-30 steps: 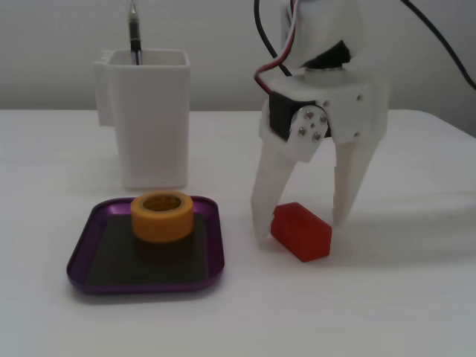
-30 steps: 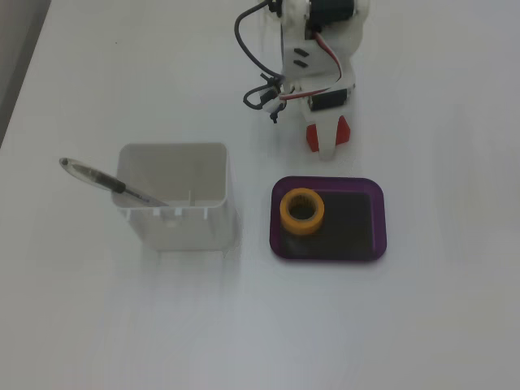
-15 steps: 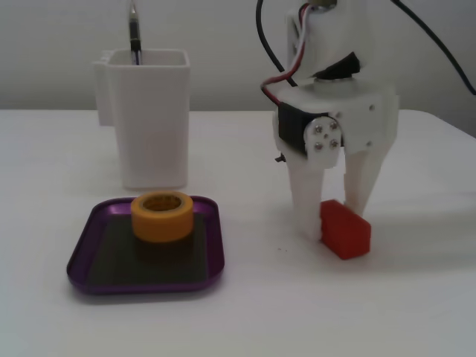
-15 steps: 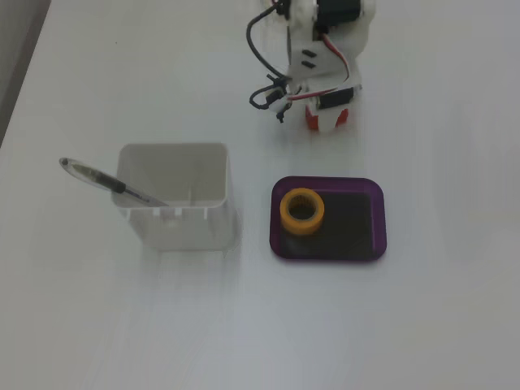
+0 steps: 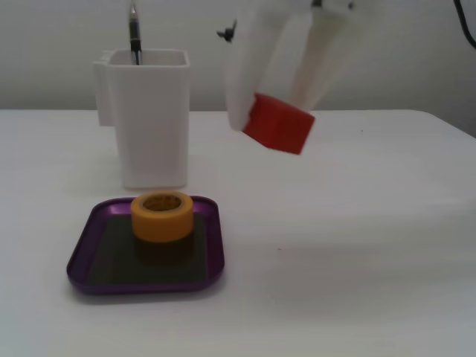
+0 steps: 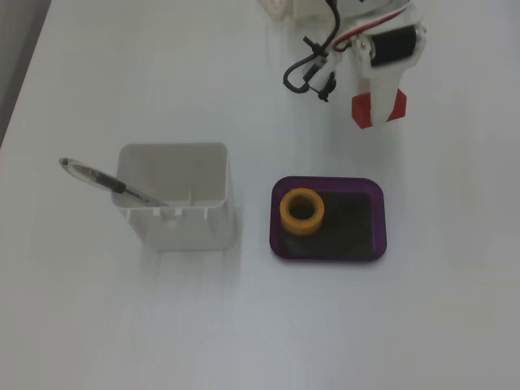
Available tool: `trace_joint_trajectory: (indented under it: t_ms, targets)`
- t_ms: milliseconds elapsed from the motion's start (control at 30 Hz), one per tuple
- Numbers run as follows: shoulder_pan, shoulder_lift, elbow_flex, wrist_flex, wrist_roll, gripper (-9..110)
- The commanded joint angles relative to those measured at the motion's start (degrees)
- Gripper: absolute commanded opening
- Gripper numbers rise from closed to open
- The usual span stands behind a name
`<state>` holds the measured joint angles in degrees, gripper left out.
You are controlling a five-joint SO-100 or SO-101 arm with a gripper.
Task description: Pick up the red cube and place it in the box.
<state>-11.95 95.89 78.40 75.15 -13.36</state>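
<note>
The red cube (image 5: 279, 123) hangs tilted in the air, clamped between the white fingers of my gripper (image 5: 271, 111), well above the table. In the fixed view from above, the cube (image 6: 360, 111) shows on both sides of the white finger (image 6: 380, 93), and the gripper (image 6: 379, 110) sits beyond the far edge of the box. The box (image 5: 82, 260) is a shallow purple tray at the lower left, below and left of the cube; it also shows in the fixed view from above (image 6: 370, 250).
A yellow-orange tape roll (image 5: 162, 216) stands in the tray's back half (image 6: 301, 210). A tall white container (image 5: 149, 119) with a pen (image 5: 134, 33) stands behind the tray; from above the container (image 6: 175, 199) lies left of it.
</note>
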Motion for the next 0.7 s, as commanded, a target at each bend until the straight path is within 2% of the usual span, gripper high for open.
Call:
trace_joint_trajectory:
  t_ms: [0,200,500,667]
  targets:
    - [-0.6,0.5,-6.5,-3.3,-3.0,-1]
    - [-0.1,-9.3,-7.2,-13.9,-6.4,-1]
    - [0.2,-20.6,-7.3,-21.2,-9.8,-1]
    - [4.0,-24.4,-7.3,-24.3,-11.5,-1]
